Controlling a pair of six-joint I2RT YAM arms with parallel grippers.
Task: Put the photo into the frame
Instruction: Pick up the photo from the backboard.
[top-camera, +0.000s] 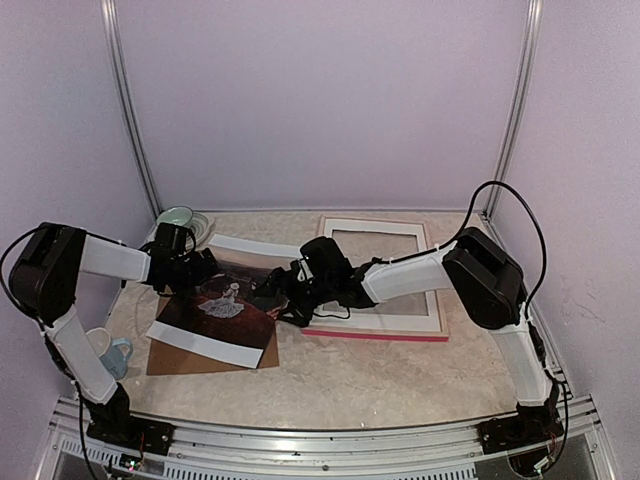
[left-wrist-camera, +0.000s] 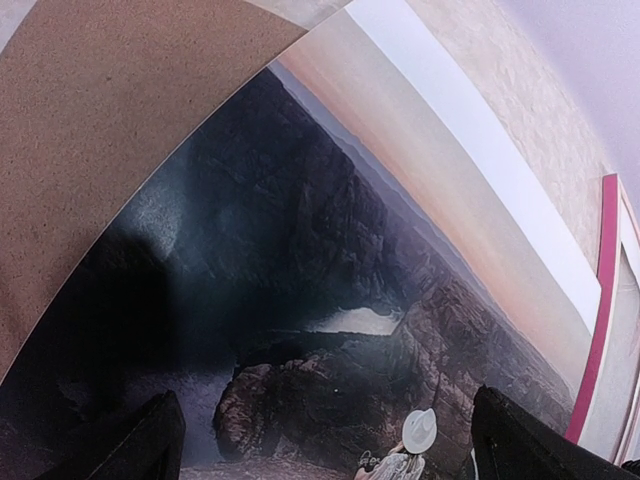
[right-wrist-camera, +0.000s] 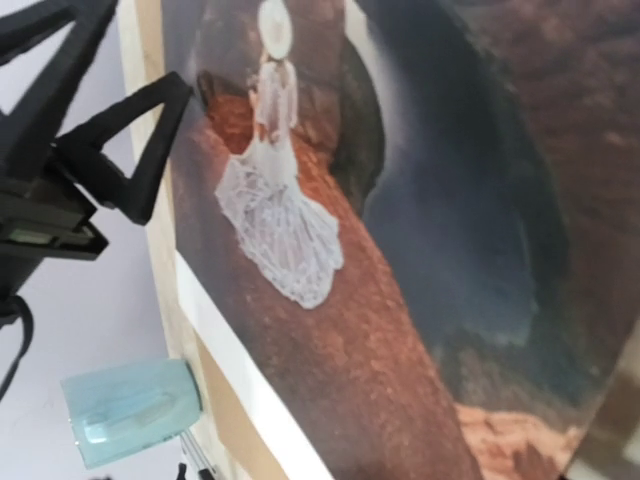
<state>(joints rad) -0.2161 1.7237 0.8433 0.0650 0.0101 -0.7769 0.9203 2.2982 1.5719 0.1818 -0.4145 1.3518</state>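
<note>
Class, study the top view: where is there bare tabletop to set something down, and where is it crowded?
Bare: the near strip of table between the brown backing board, the frame and the near edge. Crowded: centre-left, where left gripper and right gripper meet at the photo; a blue mug sits by the left edge.

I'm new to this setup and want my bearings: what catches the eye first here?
The dark photo of a figure in a white dress, resting on a brown board left of centre, with the left arm and right arm reaching in over it from both sides. Then the pink-edged frame lying flat to its right, and a pale blue mug further left.
</note>
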